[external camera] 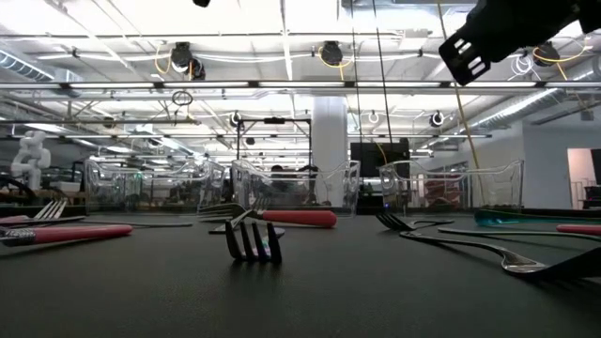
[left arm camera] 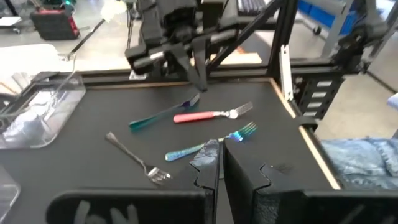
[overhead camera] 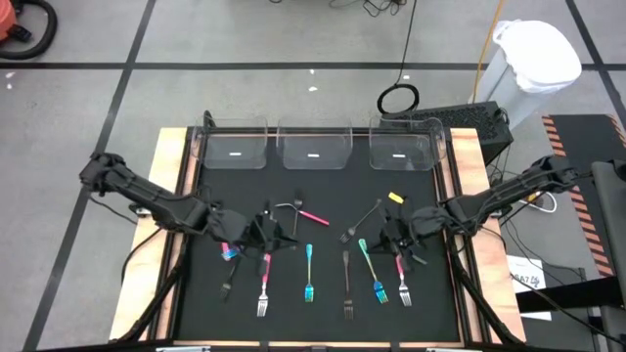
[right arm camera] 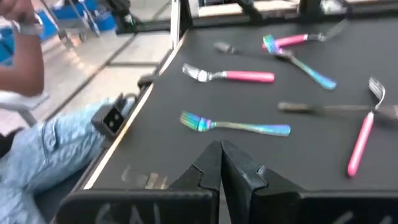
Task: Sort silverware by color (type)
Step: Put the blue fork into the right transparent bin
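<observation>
Three bins: clear plastic bins (overhead camera: 314, 147) stand in a row along the far edge of the tabletop (overhead camera: 323, 200); no utensil shows inside them.
Silverware: forks lie scattered flat across the middle and near half of the tabletop, none in a bin.
Pink-handled pieces: one (overhead camera: 313, 216) near the centre; others toward the near-left and near-right.
Teal-handled pieces: one fork (overhead camera: 309, 271) at near centre, two (overhead camera: 372, 269) toward the near right.
Left gripper (overhead camera: 262, 233): low over the left-centre of the tabletop, fingers (left arm camera: 208, 163) pressed together, holding nothing.
Right gripper (overhead camera: 391, 235): low over the right-centre, fingers (right arm camera: 208, 163) pressed together, holding nothing.
Person: a blue-jeaned leg (right arm camera: 43, 155) beside the table edge.
</observation>
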Controlling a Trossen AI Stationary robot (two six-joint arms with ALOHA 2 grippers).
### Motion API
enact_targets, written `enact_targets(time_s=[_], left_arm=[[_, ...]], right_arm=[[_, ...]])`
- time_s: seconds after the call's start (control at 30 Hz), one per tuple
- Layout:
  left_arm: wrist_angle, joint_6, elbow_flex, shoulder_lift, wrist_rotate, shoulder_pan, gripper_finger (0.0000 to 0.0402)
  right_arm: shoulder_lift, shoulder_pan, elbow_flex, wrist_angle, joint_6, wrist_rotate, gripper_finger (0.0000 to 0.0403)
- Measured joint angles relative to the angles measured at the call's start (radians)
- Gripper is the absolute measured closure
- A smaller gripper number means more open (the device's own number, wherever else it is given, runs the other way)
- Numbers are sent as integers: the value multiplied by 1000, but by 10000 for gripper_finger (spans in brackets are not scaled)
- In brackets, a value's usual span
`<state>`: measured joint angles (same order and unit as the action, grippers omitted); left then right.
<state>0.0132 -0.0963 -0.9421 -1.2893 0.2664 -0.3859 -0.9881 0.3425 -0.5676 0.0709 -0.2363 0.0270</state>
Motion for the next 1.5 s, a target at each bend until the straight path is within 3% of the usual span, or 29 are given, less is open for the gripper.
enact_targets(time_s=[0.27,0.9,1.1,1.5], left_arm=[[20,-2,0,-74,1,0,377],[163,-2,0,-195,0,0,377],[164,-2,0,-195,1,0,377],[163,-1,0,-195,1,0,377]], right_arm=[[0,17,-128,-331,-100,-97,397],[-20,12,-133,-515,-133,-240,392],[-22,-5,-133,-554,-155,-292,355],[-23,-14,-132,-773,-363,-374,272]])
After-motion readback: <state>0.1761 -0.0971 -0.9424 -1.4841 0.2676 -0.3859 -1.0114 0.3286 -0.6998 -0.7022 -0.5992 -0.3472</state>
